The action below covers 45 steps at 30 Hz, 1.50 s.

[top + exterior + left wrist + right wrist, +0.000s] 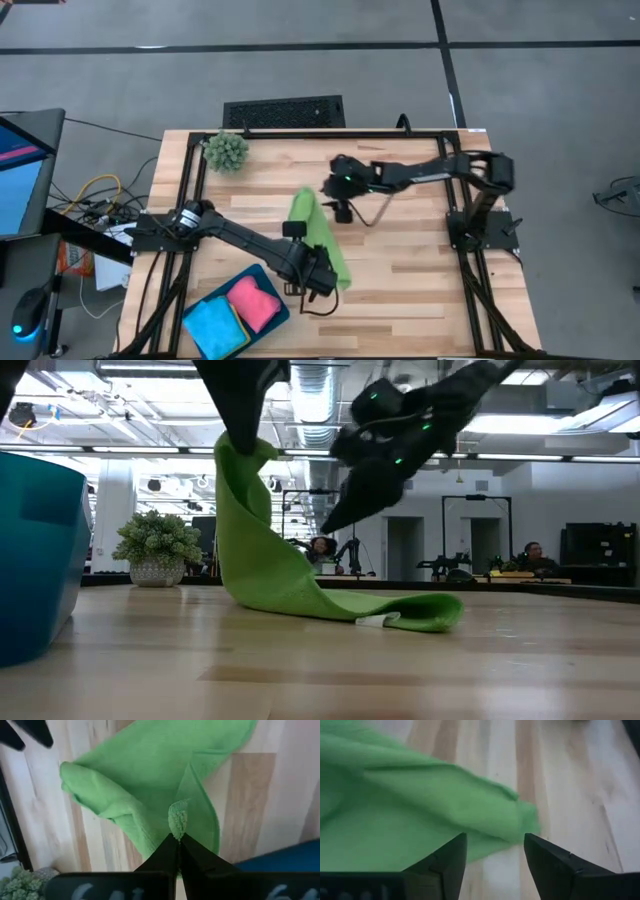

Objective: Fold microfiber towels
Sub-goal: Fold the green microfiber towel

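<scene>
A green microfiber towel (322, 238) lies mid-table, one end raised. In the low view it hangs from my left gripper (245, 435) and trails onto the wood, with its far end (410, 615) flat on the table. My left gripper (178, 840) is shut on it. My right gripper (495, 855) is open and hovers just above the towel's other end (470, 810) without touching it; it also shows in the high view (343, 212). The folded bright blue towel (215, 325) and pink towel (255, 300) lie in the tray. My left gripper pinches a small tuft at the towel's edge (177, 820) between its two fingertips, only at their free ends. The fingers come from above, pointing down. The towel hangs slack below them, and its lower part lies on the table (300, 595).
The dark teal tray (277, 297) stands at the near left and shows as a wall in the low view (35, 560). A spiky green ball plant (227, 150) stands at the far left. Bare wood lies to the right of the towel.
</scene>
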Tool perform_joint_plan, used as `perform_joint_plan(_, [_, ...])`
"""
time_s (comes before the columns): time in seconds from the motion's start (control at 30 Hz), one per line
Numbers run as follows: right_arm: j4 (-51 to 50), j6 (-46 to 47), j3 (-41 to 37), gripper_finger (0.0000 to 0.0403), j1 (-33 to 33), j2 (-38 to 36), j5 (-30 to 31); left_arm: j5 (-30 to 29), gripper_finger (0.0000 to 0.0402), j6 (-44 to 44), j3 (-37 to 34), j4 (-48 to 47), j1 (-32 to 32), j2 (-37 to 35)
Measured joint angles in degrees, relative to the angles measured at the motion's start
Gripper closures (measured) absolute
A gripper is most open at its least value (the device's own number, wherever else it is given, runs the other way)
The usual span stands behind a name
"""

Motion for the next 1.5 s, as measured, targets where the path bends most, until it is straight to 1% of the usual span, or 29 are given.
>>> perform_joint_plan(0.13, [-0.36,2.41,7.21,0.0183,-1.59,7.69,-0.76,0.38,0.0401,-1.22,0.00,0.09,-0.72,0.01])
perform_joint_plan(0.3, [-1.05,3.86,16.58,0.0183,-1.44,15.79,-0.95,1.25,0.0401,-3.22,0.00,0.17,-1.46,0.00])
perform_joint_plan(0.5, [-1.20,3.86,24.07,0.0186,-0.67,20.96,-1.34,3.64,0.0401,-3.45,0.00,-0.01,-2.15,0.00])
perform_joint_plan(0.57, [-2.30,3.86,24.89,0.0186,-0.68,21.76,-1.44,4.64,0.0401,-3.53,0.00,0.00,-2.22,0.02])
perform_joint_plan(0.63, [-3.23,3.80,25.05,0.0186,-0.72,22.01,-2.91,4.64,0.0401,-3.83,0.00,-0.10,-2.24,0.02])
perform_joint_plan(0.73, [-3.89,0.42,25.12,0.0187,-0.61,21.99,-5.08,4.64,0.0401,-4.21,0.00,-0.27,-2.24,0.02])
perform_joint_plan(0.9, [-3.00,-3.26,25.12,0.0194,0.36,21.99,-5.05,4.62,0.0401,-4.27,0.00,-0.29,-2.22,0.01])
perform_joint_plan(1.0, [-0.81,-3.23,25.31,0.0198,0.86,23.28,-4.90,4.57,0.0401,-4.29,0.00,-0.29,-2.22,0.02])
perform_joint_plan(1.07, [-2.11,-2.81,24.96,0.0201,1.09,23.94,-4.64,4.57,0.0401,-4.23,0.00,-0.25,-2.22,0.02])
perform_joint_plan(1.17, [0.13,-2.27,25.81,0.0204,1.64,27.06,-4.42,4.53,0.0401,-3.25,0.00,-0.08,-2.22,0.02])
perform_joint_plan(1.23, [-2.84,-1.48,25.74,0.0205,1.77,27.59,-3.43,4.49,0.0401,-2.77,0.00,0.23,-2.22,0.02])
perform_joint_plan(1.3, [0.00,-1.28,27.05,0.0204,1.82,28.95,-2.12,4.08,0.0401,-2.58,0.00,0.54,-2.20,0.02])
perform_joint_plan(1.4, [-2.06,-0.23,27.81,0.0206,1.64,29.76,-1.80,3.96,0.0401,-1.75,0.00,0.56,-2.06,0.02])
perform_joint_plan(1.5, [-2.11,1.08,28.82,0.0222,1.67,30.90,-1.71,3.89,0.0401,-1.52,0.00,0.51,-2.06,0.02])
